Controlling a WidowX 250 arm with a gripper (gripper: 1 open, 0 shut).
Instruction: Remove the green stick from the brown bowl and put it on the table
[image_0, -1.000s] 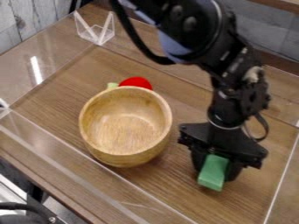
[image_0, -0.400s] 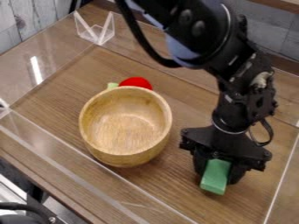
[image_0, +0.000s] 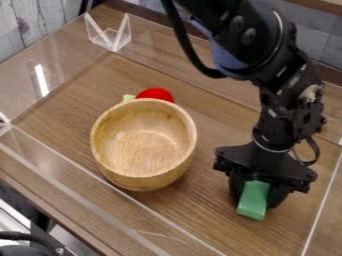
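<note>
counter (image_0: 80, 100): wood-grain, clear acrylic walls round it | brown bowl (image_0: 143, 145): upright at centre, nothing showing inside | hand (image_0: 259, 197): pointing down right of the bowl, fingers clamped on the green stick | green stick (image_0: 254, 201): between the fingers, lower end at the counter, apart from the bowl | small red object (image_0: 156, 96): just behind the bowl

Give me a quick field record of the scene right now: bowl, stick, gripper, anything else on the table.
brown bowl: upright on the table, nothing visible inside
green stick: out of the bowl, to its right, low at the tabletop between the gripper fingers
gripper: pointing down, closed on the stick
contact with table: cannot tell
red object: behind the bowl's far rim
</note>
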